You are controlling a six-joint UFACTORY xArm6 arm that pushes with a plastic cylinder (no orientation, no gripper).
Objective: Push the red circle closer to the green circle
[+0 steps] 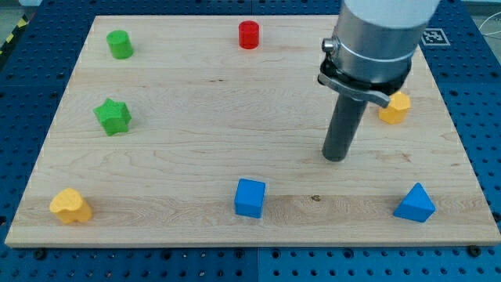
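Observation:
The red circle (pixel 248 34) stands near the view's top, a little left of centre. The green circle (pixel 120 44) stands at the top left, well apart from it. My tip (pixel 335 159) rests on the board right of centre, far below and to the right of the red circle, touching no block.
A green star (pixel 113 117) sits at the left. A yellow heart-like block (pixel 70 206) is at the bottom left. A blue cube (pixel 250 197) is at bottom centre, a blue triangle (pixel 414 204) at bottom right. A yellow block (pixel 395 108) lies right of the rod. The wooden board (pixel 196 117) ends on all sides.

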